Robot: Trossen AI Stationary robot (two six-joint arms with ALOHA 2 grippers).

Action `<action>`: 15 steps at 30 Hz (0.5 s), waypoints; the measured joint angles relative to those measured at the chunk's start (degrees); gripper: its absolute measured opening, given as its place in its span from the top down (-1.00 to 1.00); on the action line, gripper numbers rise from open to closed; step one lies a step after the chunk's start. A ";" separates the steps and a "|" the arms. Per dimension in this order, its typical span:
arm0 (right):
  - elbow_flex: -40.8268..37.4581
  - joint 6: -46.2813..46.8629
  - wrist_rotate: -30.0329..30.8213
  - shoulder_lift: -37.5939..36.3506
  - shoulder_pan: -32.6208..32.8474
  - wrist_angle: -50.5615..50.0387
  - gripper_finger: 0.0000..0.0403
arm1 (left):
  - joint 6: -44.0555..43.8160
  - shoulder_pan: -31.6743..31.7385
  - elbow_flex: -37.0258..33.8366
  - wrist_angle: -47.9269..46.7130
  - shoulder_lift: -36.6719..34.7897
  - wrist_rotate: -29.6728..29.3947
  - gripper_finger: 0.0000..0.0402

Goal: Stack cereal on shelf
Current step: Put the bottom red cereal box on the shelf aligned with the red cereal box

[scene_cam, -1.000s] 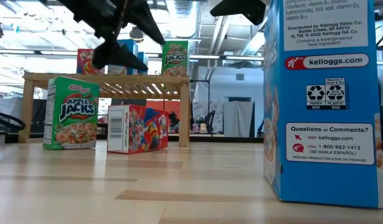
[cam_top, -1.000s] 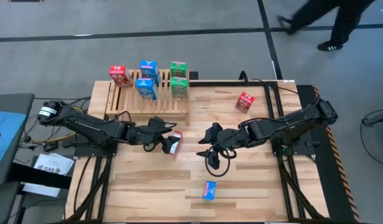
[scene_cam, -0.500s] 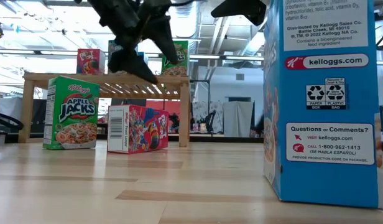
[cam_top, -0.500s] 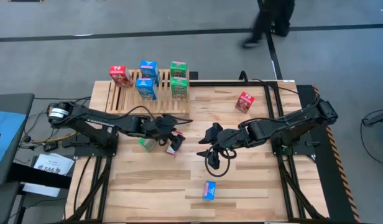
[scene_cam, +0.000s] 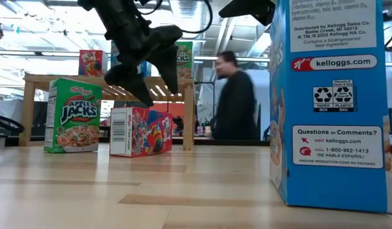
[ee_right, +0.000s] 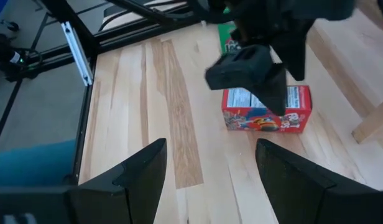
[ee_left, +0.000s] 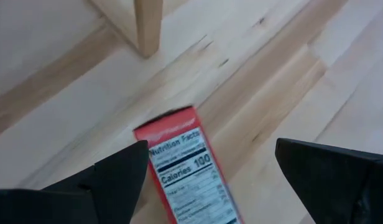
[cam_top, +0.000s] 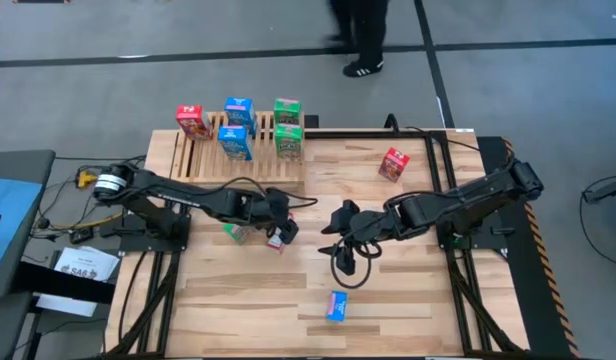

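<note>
A red cereal box lies on its side on the table in front of the shelf; it also shows in the low view and the left wrist view. My left gripper is open just above it, fingers pointing down on either side, apart from it. A green box stands beside the red one. Several boxes stand on the shelf, red, blue and green. My right gripper waits open at mid-table.
Another red box lies at the table's far right. A blue box stands near the front edge, large in the low view. A black cable loop hangs from my right arm. A person walks behind the table.
My left gripper has moved toward the table's right and gone down over the red box, staying open. Its arm no longer covers the green box, which stands where it was. The person has walked across behind the table.
</note>
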 joint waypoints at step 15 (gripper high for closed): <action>0.00 0.00 0.04 0.02 1.00 0.14 -0.35 | -2.75 -0.41 0.00 -0.74 2.77 -1.01 -0.69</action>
